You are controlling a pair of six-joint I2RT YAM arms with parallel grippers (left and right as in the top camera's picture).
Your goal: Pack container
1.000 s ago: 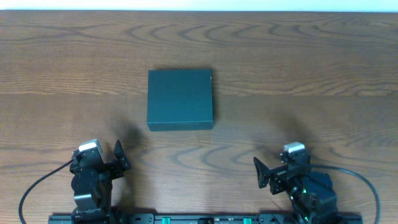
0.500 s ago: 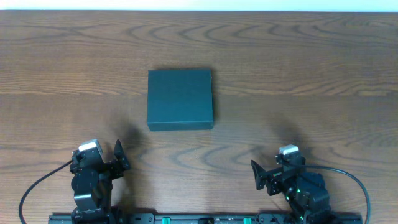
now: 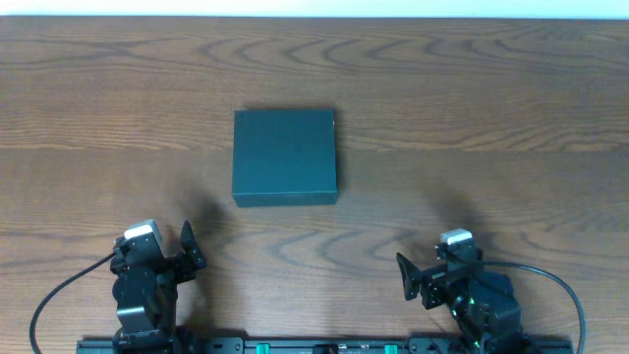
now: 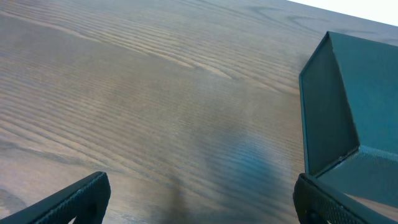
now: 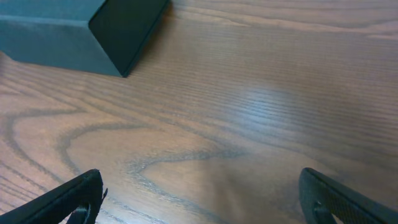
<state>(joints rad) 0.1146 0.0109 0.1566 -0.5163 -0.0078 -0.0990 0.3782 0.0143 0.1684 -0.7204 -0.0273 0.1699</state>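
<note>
Left gripper [image 4: 200, 198] and right gripper [image 5: 205, 198] both spread, empty; shut-looking container [image 3: 284, 156] could skid across table [image 3: 491, 98] if flap pried unbraced.

The brown wood-grain table [image 3: 491, 88] carries the dark teal container [image 3: 285, 157], lying flat with its lid shut, well ahead of the left gripper [image 3: 189, 248] and right gripper [image 3: 411, 277], between their lines.
</note>
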